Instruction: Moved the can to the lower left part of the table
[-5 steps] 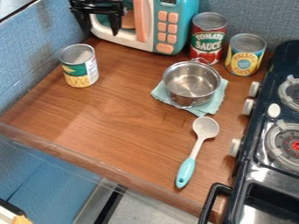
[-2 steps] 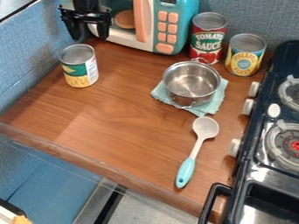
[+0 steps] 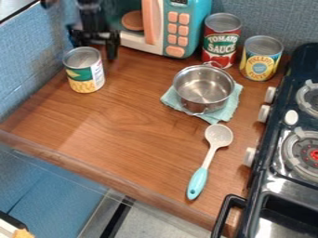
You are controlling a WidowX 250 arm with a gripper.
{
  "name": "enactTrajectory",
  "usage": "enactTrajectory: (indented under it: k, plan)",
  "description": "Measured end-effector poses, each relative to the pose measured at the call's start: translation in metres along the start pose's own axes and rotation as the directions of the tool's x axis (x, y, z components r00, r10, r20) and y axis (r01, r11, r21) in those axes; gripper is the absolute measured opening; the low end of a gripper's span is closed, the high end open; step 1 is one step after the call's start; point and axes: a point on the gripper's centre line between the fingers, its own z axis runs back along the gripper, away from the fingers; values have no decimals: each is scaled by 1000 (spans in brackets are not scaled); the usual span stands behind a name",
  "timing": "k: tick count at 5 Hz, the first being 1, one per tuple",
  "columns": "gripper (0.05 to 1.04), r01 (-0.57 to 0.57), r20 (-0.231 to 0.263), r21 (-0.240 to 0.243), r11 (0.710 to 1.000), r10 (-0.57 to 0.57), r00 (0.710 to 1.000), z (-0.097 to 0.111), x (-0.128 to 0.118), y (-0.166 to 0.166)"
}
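Camera view: cylindrical metal can point(image 3: 84, 70) at left on wood-grained table point(image 3: 130, 125).

One can point(image 3: 84, 69) on the table point(image 3: 118, 125), left, toy microwave point(image 3: 184, 28) behind, to its right, second can point(image 3: 221, 39) right of microwave, third can point(image 3: 261, 58) right of second, pot point(image 3: 203, 88) on cloth point(image 3: 227, 111), spoon point(image 3: 208, 160) before pot, stove point(image 3: 273, 183) far right.
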Motion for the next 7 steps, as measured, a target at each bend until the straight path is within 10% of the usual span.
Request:
enactTrajectory:
  k: [5, 7]
  plan:
    - [1000, -41, -14, -174, 984, 39, 999, 24, -98, -59]
    - [1000, 114, 213, -143, 983, -82, 974, 77, -73, -80]
